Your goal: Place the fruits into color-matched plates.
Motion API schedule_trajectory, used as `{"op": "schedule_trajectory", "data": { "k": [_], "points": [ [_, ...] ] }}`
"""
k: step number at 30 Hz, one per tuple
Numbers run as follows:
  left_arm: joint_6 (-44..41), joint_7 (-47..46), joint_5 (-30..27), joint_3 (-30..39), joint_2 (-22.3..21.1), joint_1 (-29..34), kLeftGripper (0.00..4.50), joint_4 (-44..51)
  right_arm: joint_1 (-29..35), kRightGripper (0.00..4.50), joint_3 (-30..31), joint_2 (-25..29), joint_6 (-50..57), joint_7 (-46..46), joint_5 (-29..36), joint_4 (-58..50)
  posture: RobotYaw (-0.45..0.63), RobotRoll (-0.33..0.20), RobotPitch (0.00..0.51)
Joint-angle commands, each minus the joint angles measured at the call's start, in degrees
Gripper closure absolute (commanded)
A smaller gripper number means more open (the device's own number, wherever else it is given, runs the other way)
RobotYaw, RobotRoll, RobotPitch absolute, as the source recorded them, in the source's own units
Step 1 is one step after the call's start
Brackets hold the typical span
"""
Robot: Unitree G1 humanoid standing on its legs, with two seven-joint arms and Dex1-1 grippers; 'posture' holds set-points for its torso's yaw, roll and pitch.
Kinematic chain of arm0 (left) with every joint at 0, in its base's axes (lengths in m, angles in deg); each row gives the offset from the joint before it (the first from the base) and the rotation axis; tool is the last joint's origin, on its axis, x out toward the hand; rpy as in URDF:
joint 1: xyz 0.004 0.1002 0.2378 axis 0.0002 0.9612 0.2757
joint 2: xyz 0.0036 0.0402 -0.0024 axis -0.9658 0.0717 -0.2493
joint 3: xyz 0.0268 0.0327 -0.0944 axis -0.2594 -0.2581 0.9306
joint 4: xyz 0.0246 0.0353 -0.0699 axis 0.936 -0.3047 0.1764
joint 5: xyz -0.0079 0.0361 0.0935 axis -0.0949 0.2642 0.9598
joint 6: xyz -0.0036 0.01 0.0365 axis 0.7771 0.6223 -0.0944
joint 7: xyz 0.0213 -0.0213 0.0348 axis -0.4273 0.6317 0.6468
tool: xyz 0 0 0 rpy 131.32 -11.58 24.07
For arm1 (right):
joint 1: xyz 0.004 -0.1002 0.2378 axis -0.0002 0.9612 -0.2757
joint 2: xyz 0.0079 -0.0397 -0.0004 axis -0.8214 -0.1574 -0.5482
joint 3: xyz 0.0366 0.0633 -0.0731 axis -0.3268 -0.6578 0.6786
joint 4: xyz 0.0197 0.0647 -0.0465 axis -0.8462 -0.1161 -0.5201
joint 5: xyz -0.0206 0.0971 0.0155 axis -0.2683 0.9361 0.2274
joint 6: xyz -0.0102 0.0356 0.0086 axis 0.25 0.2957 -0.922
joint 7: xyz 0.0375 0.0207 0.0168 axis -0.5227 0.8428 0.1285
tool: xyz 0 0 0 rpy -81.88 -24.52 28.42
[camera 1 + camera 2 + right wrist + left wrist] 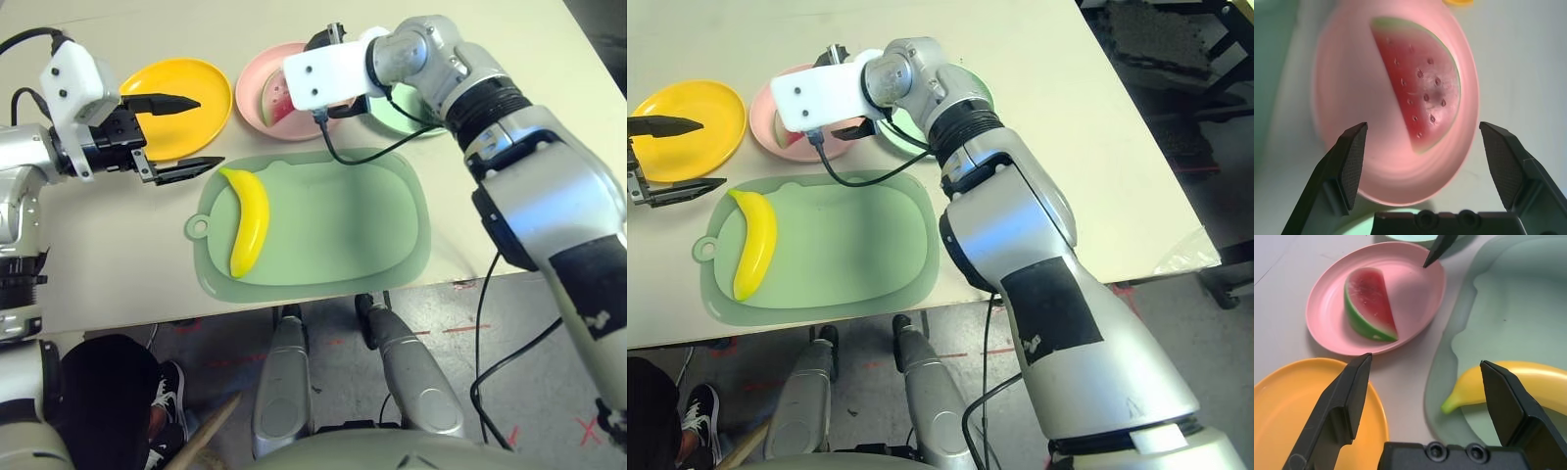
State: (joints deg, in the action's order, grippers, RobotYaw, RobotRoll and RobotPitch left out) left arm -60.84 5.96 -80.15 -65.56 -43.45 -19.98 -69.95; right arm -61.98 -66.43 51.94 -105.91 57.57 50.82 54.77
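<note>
No readable words, brands or numbers can be made out. A red mark in the shape of an X stands on the floor [500, 367], to the picture's right below the tabletop [88, 245]. Other red marks near it and between the robot's legs [416, 367] form no letters that can be told.

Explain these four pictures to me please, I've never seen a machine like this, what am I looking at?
It's a two-armed robot at a table. Two pictures come from its head, looking down; the other two come from its wrists. On the table are a yellow plate, a pink plate with a watermelon wedge on it, a green plate, and a pale green mat with a banana on it. The left gripper and right gripper both have their fingers open, holding nothing.
</note>
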Motion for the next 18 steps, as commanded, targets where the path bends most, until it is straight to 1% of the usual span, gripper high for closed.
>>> {"op": "schedule_trajectory", "data": {
  "k": [1,3,4,5,6,8,9,12,13,14,16,18],
  "points": [
    [1.5,2.4,0.1,-0.1,-0.9,0.1,0.0,-0.5,0.2,0.05,-5.6,1.5,-0.9,12.4,8.0,-2.9,0.02,0.0,0.414],
    [4.2,4.8,0.7,-0.7,-1.3,0.5,0.0,-0.8,3.1,0.05,-10.0,3.3,4.4,22.6,14.9,-5.9,0.02,0.0,0.419],
    [5.6,6.0,0.9,-1.0,-1.4,0.7,0.0,-0.9,4.3,0.05,-11.3,3.9,6.8,25.8,17.1,-7.4,0.02,0.0,0.419],
    [7.2,7.1,1.2,-1.3,-1.4,0.5,0.0,-1.3,6.1,0.05,-12.9,4.7,11.6,28.9,20.0,-10.3,0.02,0.0,0.424],
    [8.6,8.0,1.4,-1.6,-1.4,0.1,0.0,-1.6,7.9,0.05,-14.0,5.3,16.2,30.6,22.2,-13.5,0.02,0.0,0.425],
    [12.0,10.3,2.5,-3.0,-1.4,-1.2,0.0,-2.7,13.0,0.05,-15.9,6.6,28.0,32.5,27.2,-23.9,0.02,0.0,0.428],
    [14.2,12.0,3.3,-4.1,-1.4,-2.2,0.0,-3.6,16.0,0.05,-16.7,7.1,34.9,32.6,29.9,-30.4,0.02,0.0,0.429],
    [20.3,16.7,5.2,-7.1,-1.5,-5.2,0.0,-7.0,22.6,0.05,-18.0,8.0,49.5,30.2,35.4,-45.2,0.03,0.0,0.433],
    [24.3,17.9,6.0,-10.7,-1.6,-8.4,0.0,-9.3,26.5,0.05,-19.5,7.6,54.1,27.7,38.3,-51.0,0.04,0.0,0.431],
    [27.5,18.6,6.4,-13.5,-1.4,-11.6,0.0,-11.4,30.1,0.05,-20.4,7.3,57.0,25.9,40.5,-55.8,0.04,0.0,0.431],
    [32.6,18.9,6.8,-18.9,-0.8,-17.9,0.0,-15.8,36.8,0.05,-21.3,7.5,59.5,23.7,43.6,-63.4,0.03,0.0,0.428],
    [35.9,18.9,7.9,-21.9,-0.4,-22.3,0.0,-20.3,40.9,0.05,-21.1,8.0,59.8,22.6,45.1,-67.9,0.02,0.0,0.428]
  ]
}}
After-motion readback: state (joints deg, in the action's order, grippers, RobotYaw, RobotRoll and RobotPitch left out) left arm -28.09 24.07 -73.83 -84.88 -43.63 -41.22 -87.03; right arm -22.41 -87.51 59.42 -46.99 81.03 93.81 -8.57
